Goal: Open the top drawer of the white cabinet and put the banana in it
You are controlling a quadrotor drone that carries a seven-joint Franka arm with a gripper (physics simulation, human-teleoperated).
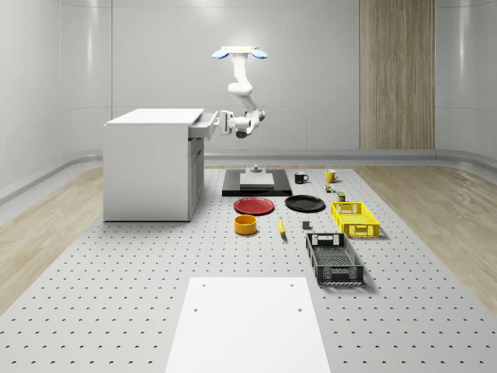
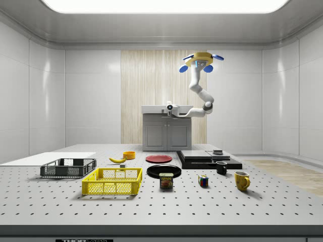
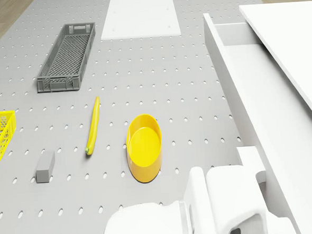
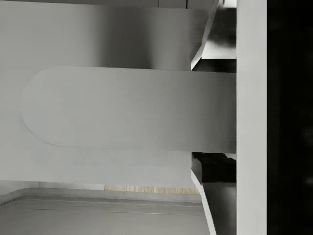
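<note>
The white cabinet [image 1: 147, 165] stands at the whole-scene view's left, and its top drawer [image 1: 201, 128] is pulled partly out. The drone [image 1: 241, 53] hovers in front of it, above the black slab. My arm reaches down and my gripper [image 1: 223, 122] is at the drawer front. In the wrist view the dark fingers [image 4: 215, 169] sit on either side of the rounded white handle [image 4: 127, 107], shut on it. The banana [image 1: 281, 226] lies on the pegboard table beside a yellow bowl [image 3: 144, 147]; it is also in the drone view [image 3: 93, 125], away from the gripper [image 3: 254, 161].
A red plate [image 1: 254, 205], a black plate [image 1: 304, 203], a yellow crate [image 1: 355, 219] and a grey crate [image 1: 334, 259] lie on the table. A black slab [image 1: 256, 183] sits under the drone, with mugs [image 1: 301, 177] near it. A white board [image 1: 248, 322] covers the front.
</note>
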